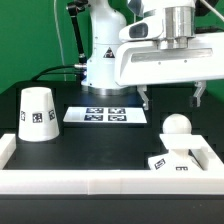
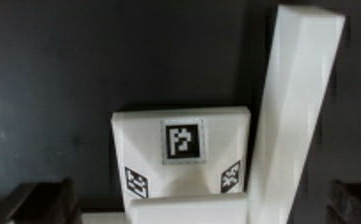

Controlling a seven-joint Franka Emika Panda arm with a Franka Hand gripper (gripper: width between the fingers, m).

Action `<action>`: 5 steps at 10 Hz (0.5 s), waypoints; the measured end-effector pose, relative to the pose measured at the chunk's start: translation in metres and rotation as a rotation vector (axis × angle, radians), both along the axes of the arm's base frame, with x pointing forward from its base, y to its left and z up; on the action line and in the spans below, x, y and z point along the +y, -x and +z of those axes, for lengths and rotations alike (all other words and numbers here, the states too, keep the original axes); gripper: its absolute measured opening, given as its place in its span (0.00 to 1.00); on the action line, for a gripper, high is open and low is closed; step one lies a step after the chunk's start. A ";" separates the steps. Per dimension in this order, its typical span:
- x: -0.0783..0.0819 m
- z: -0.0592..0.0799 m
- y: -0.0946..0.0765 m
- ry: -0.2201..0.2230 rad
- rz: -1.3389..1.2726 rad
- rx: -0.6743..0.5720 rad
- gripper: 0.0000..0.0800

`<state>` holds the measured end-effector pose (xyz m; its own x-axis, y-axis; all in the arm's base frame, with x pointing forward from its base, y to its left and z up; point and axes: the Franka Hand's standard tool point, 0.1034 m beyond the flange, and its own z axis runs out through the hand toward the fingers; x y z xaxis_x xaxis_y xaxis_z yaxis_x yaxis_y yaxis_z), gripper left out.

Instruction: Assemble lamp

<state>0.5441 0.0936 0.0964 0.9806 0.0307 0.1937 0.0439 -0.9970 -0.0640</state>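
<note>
The end effector (image 1: 171, 97) is hovering wide open and empty, directly above the bulb (image 1: 177, 125) and base (image 1: 168, 161).

shade (image 1: 37, 112): smooth white plastic | bulb (image 1: 177, 126): glossy, perhaps | table (image 1: 100, 145): matt black

shade (image 1: 36, 113): white, black-and-white tag | bulb (image 1: 177, 126): white | marker board (image 1: 100, 115): white, 4 tags | table (image 1: 105, 146): black

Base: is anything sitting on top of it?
The wrist view shows the base but not the bulb standing on its top face. In the exterior view the bulb shows on top of it.
</note>
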 end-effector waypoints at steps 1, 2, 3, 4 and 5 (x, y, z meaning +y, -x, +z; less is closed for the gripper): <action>0.000 0.000 0.000 -0.002 -0.006 0.000 0.87; 0.000 0.000 0.000 -0.003 -0.011 0.001 0.87; 0.001 -0.001 0.002 -0.028 -0.098 0.011 0.87; 0.005 -0.004 0.009 -0.060 -0.226 0.033 0.87; 0.012 -0.010 0.018 -0.061 -0.238 0.046 0.87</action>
